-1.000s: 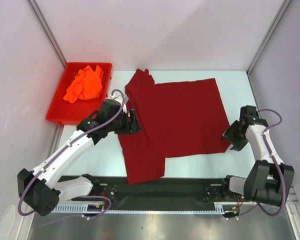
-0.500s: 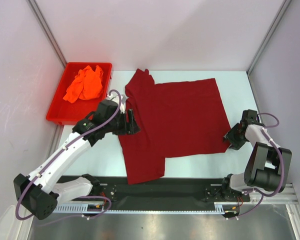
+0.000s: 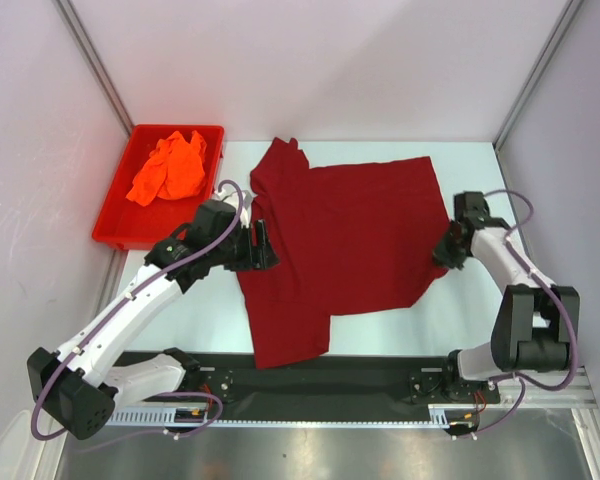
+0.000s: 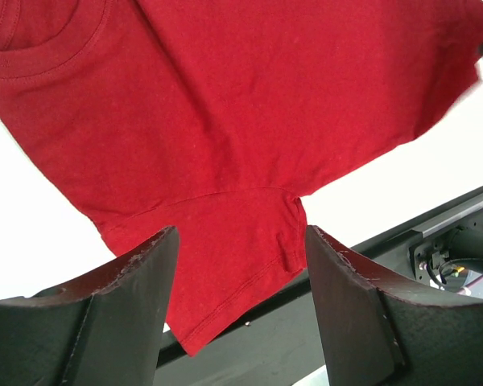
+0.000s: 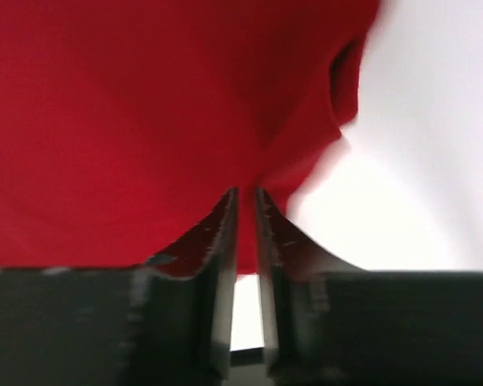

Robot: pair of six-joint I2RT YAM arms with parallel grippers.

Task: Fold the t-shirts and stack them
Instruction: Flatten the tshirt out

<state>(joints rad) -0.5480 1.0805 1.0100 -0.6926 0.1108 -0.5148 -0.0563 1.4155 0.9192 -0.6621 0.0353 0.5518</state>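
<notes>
Right wrist shows my right gripper [image 5: 245,197] pinched on the hem of the maroon shirt [image 3: 360,230], which lies spread on the table [image 3: 470,165]. My left gripper [image 4: 240,237] hangs wide apart above its sleeve. I'd carry the hem low, keeping the fold straight.

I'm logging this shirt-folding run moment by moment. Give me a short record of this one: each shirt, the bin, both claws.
dark red shirt: spread mostly flat on the table, collar end toward the left arm
orange shirt: crumpled inside the red bin
left claw: open, at the collar end of the dark red shirt, gripping nothing
right claw: shut on the dark red shirt's right edge, cloth bunched between its fingers
progress: no finished fold visible, nothing stacked
</notes>
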